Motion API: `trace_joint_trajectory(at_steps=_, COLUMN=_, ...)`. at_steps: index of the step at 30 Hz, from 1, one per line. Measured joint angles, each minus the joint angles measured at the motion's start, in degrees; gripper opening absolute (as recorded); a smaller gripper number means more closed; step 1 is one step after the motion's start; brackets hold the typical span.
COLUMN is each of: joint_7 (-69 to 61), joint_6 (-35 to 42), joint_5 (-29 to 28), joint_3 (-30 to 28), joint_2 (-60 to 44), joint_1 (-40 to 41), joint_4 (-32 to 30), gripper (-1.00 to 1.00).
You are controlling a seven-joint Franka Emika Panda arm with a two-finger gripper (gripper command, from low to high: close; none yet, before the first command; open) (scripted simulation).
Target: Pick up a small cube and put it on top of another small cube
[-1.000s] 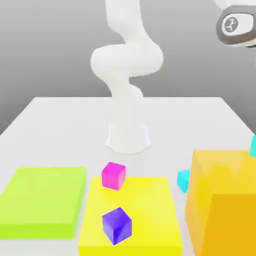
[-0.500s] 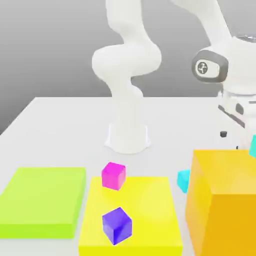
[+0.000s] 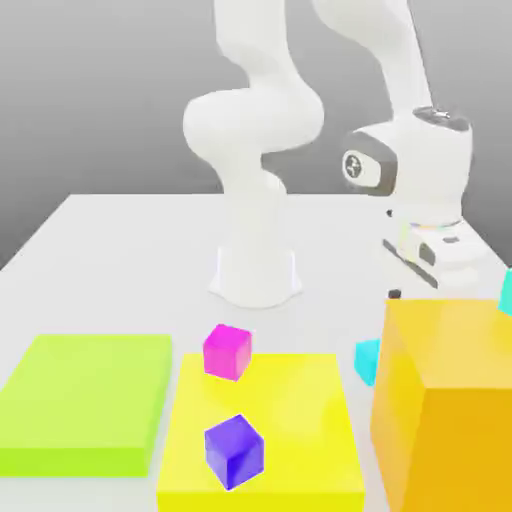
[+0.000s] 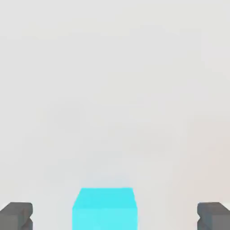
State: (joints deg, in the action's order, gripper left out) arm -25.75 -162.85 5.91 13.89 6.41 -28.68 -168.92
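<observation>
Hand view gives me small cube (image 4: 104, 207) between fingertips (image 4: 16, 215) | gripper (image 4: 114, 216) wide open, holding nothing, touching nothing.

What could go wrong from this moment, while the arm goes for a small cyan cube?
1. The big orange block stands right beside the end effector, so the descending hand may bump it.
2. In the hand view the cyan cube lies between the open fingertips; if it is off centre when they close, one pad may push it away.
3. The cyan cube sits close against the orange block, leaving little room for fingers.
</observation>
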Motion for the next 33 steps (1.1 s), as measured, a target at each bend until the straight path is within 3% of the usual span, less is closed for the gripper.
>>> trace_joint_trajectory(at_steps=6, joint_7=-2.88, joint_6=-3.39, joint_5=-1.57, joint_3=-1.98, joint_2=-1.52, joint_1=2.10, joint_4=-2.11, gripper=0.00)
trace_joint_trajectory(at_steps=9, joint_7=-0.22, joint_6=-7.64, joint_5=-6.23, joint_3=-2.83, joint_2=-6.40, joint_1=3.39, joint_4=-1.58, gripper=0.00)
trace_joint_trajectory(at_steps=12, joint_7=4.05, joint_6=-12.58, joint_5=-12.39, joint_3=-8.72, joint_2=-12.49, joint_1=-0.80, joint_4=-0.47, gripper=0.00)
trace_joint_trajectory(at_steps=15, joint_7=5.10, joint_6=-17.70, joint_5=-13.69, joint_3=-13.78, joint_2=-18.69, joint_1=-5.63, joint_4=0.66, gripper=0.00)
trace_joint_trajectory(at_steps=16, joint_7=5.12, joint_6=-18.69, joint_5=-13.67, joint_3=-14.51, joint_2=-19.89, joint_1=-6.40, joint_4=0.87, gripper=-1.00)
trace_joint_trajectory(at_steps=23, joint_7=5.24, joint_6=-18.46, joint_5=-13.82, joint_3=-14.65, joint_2=-19.76, joint_1=-6.52, joint_4=0.85, gripper=-1.00)
trace_joint_trajectory(at_steps=28, joint_7=1.52, joint_6=-11.06, joint_5=-8.82, joint_3=-10.22, joint_2=-10.67, joint_1=-3.41, joint_4=-0.86, gripper=-1.00)
trace_joint_trajectory(at_steps=33, joint_7=-1.26, joint_6=-1.84, joint_5=-4.60, joint_3=-10.19, joint_2=-2.04, joint_1=-4.18, joint_4=-1.41, gripper=-1.00)
